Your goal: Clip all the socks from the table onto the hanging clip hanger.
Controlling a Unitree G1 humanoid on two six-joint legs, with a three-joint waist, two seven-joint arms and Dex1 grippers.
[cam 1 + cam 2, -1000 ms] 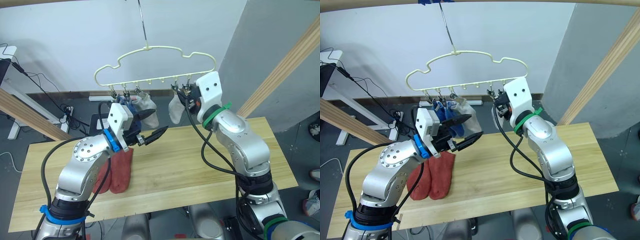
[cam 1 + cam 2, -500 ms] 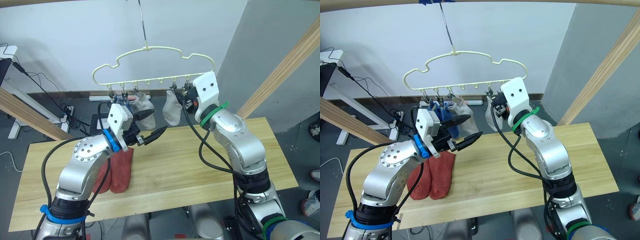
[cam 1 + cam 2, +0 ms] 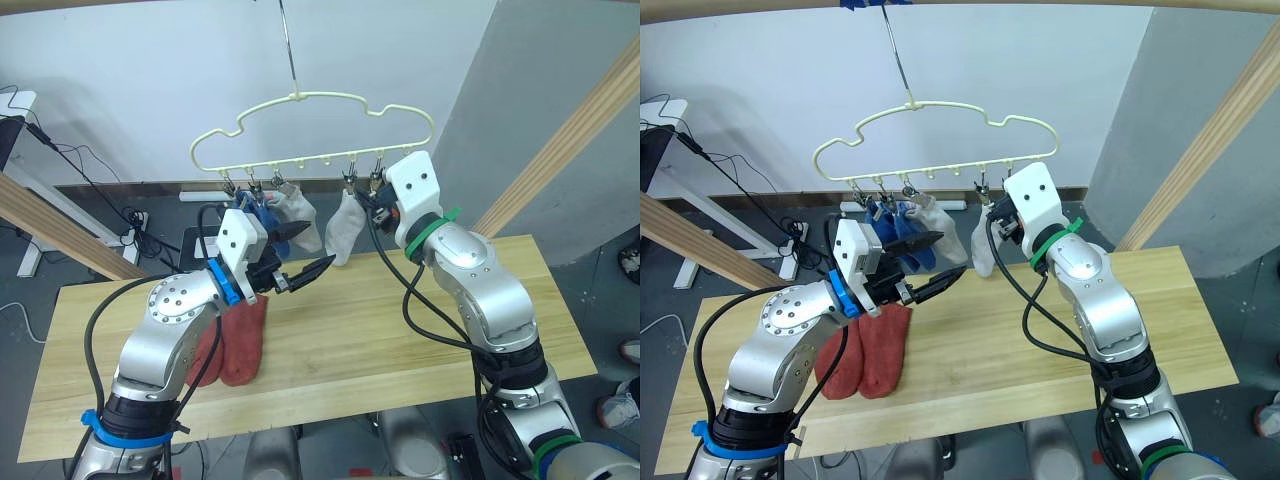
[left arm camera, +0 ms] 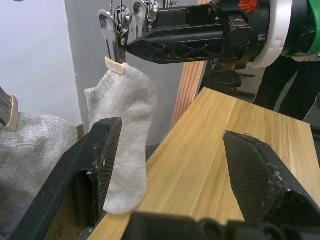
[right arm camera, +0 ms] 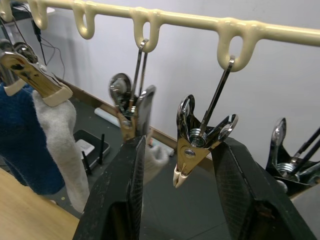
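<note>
The pale-yellow clip hanger (image 3: 312,160) hangs from its metal hook above the table (image 3: 400,330). Clipped to it are two blue socks (image 3: 262,212) and two light grey socks (image 3: 300,212) (image 3: 342,228). Two rust-red socks (image 3: 235,340) lie side by side on the table's left part. My left gripper (image 3: 312,248) is open and empty, held above the table just below the hanging socks. My right gripper (image 5: 180,150) is open at the hanger's right clips, with an empty metal clip (image 5: 192,145) between its fingers.
Slanted wooden beams stand at the right (image 3: 570,140) and the left (image 3: 50,225). A wooden rail with blue tape (image 3: 865,3) carries the hanger's hook. Bare planks stretch across the table's middle and right.
The hanger swung left and came back. The right-hand grey sock now hangs tilted from its clip, and my right gripper sits slightly lower beside it. My left arm has barely moved.
</note>
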